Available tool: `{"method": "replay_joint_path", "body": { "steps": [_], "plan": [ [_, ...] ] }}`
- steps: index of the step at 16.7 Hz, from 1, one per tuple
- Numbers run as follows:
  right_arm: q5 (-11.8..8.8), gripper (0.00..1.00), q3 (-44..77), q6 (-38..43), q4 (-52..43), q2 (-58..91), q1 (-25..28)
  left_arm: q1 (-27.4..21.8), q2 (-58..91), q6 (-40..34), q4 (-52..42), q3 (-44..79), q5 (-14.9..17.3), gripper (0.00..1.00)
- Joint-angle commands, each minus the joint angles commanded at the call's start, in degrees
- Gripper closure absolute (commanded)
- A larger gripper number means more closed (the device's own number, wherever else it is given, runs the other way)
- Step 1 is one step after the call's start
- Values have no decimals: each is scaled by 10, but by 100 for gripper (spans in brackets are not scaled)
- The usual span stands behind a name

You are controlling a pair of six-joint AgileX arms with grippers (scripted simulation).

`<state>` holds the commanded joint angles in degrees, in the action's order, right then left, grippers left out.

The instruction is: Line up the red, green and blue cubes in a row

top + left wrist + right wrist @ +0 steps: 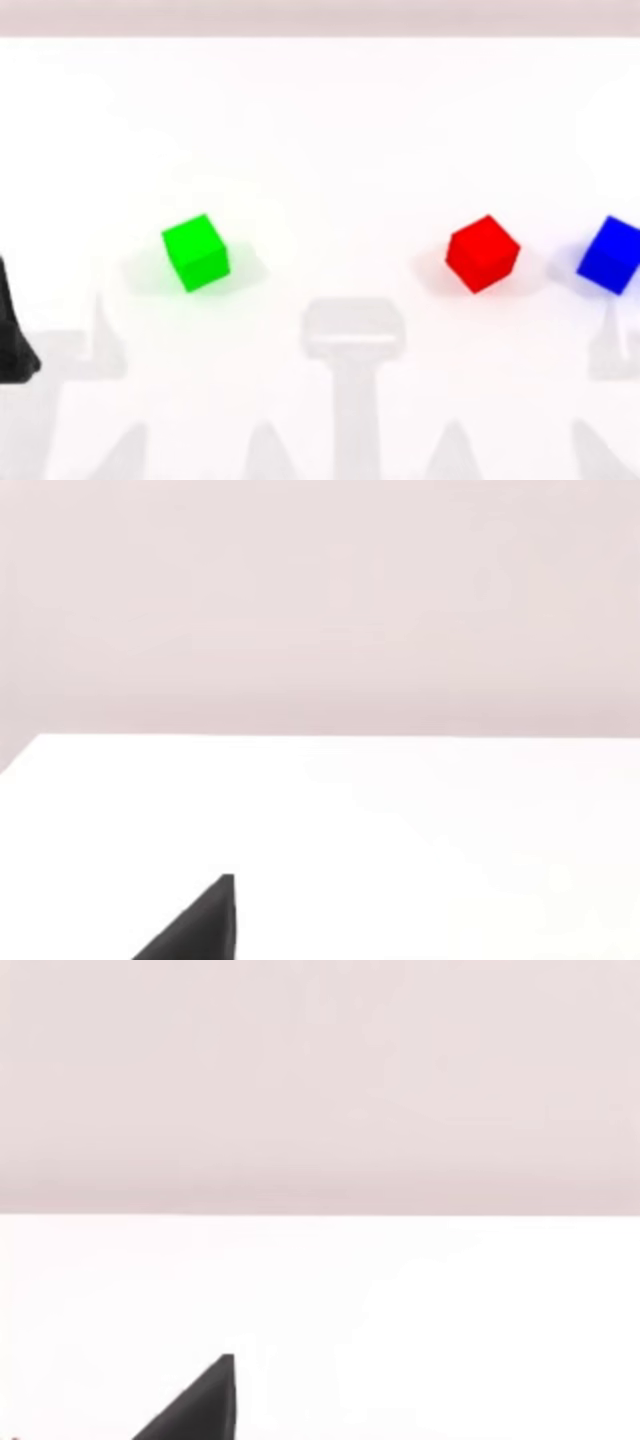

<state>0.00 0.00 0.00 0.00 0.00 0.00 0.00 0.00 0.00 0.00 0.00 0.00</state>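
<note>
Showing all three cubes only from above: green (196, 252) left, red (482, 253) and blue (609, 254) right, apart. Wrist views: bare table (420, 850). Left arm (14, 330) parked far left of green.

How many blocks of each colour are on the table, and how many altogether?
Green cube: 1
Red cube: 1
Blue cube: 1
Total: 3
</note>
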Motion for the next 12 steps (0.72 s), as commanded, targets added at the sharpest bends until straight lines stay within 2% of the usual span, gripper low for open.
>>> {"method": "replay_joint_path", "body": {
  "steps": [6, 12],
  "plan": [
    [1, 0, 59, -3, -42, 59, 14, 0, 0, 0, 0, 0, 0, 0],
    [-1, 0, 305, -21, -204, 330, 70, 0, 0, 0, 0, 0, 0, 0]
  ]
}}
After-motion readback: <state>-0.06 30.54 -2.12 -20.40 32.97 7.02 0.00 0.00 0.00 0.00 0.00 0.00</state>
